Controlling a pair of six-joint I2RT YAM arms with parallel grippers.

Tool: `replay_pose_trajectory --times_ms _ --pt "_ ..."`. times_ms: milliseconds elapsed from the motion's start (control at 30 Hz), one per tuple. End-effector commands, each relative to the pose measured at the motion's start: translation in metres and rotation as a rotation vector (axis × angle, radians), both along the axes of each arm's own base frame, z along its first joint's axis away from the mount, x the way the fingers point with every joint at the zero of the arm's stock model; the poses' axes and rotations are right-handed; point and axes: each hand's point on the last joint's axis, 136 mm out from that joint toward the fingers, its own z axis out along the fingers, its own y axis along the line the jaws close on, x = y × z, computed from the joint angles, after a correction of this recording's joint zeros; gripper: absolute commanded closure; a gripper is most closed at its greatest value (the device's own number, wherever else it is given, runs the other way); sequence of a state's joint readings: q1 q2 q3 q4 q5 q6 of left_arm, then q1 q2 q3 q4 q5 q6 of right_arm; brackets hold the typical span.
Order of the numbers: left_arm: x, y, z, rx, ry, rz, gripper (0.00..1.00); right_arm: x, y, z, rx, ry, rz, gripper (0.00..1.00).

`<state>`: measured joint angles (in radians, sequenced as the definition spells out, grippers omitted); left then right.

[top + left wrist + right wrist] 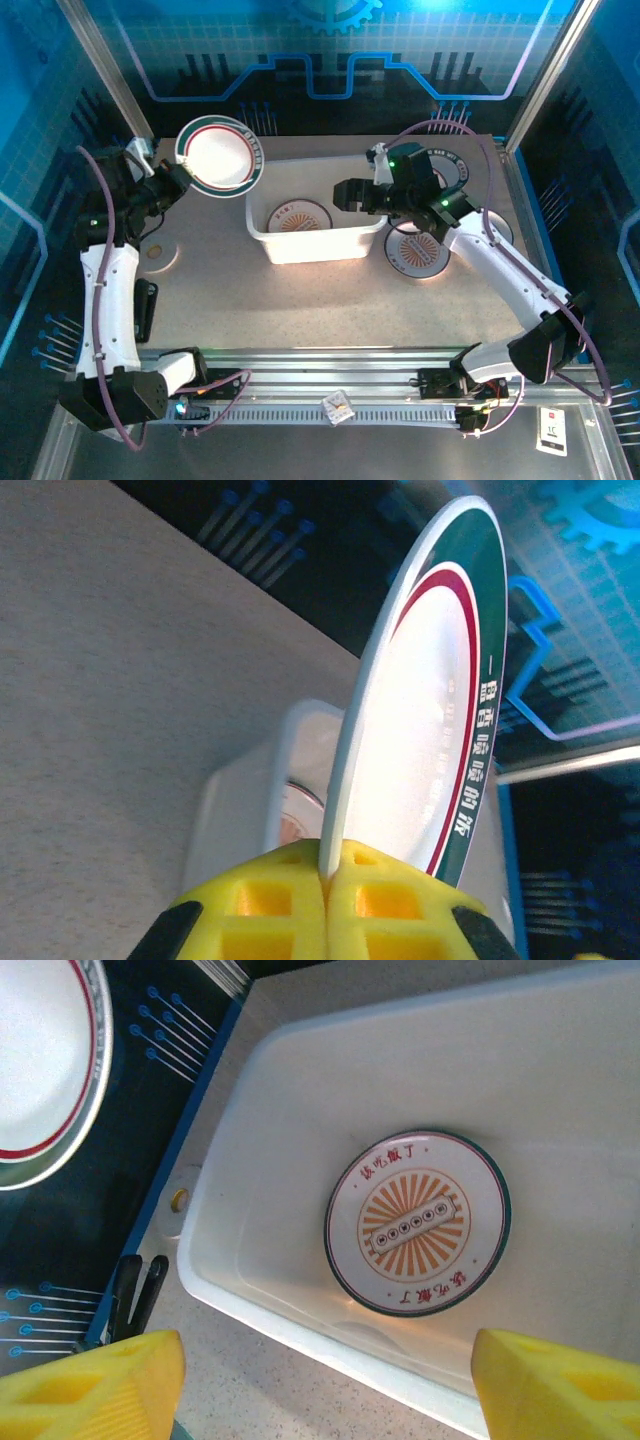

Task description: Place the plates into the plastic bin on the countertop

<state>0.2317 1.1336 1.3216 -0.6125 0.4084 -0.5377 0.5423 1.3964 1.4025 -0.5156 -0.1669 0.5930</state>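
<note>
One sunburst plate [418, 1222] lies flat on the floor of the plastic bin [318, 246], which stands on the worktop [300, 310]. The left tool [327, 878] is pinching the edge of a green-rimmed plate [420, 740], held tilted in the air beyond the bin's far left corner. The right tool [328, 1380] hangs spread over the bin, holding nothing. Just right of the bin, another patterned plate [418, 252] rests on the worktop.
</note>
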Motion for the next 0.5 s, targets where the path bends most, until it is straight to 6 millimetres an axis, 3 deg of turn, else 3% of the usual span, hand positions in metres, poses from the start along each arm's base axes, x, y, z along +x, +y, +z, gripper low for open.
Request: replay_pose_trajectory --times_ms 0,167,467 --pt "0.004 -0.030 0.030 -0.086 -0.107 -0.124 1.00 -0.002 0.008 0.009 0.028 -0.021 0.048 0.26" --pt "0.006 -0.069 0.022 -0.131 -0.101 -0.238 1.00 -0.005 0.021 0.011 0.113 0.008 0.092 0.32" --pt "0.000 -0.109 0.011 -0.156 -0.072 -0.338 1.00 -0.006 0.028 0.020 0.254 0.000 0.110 0.36"
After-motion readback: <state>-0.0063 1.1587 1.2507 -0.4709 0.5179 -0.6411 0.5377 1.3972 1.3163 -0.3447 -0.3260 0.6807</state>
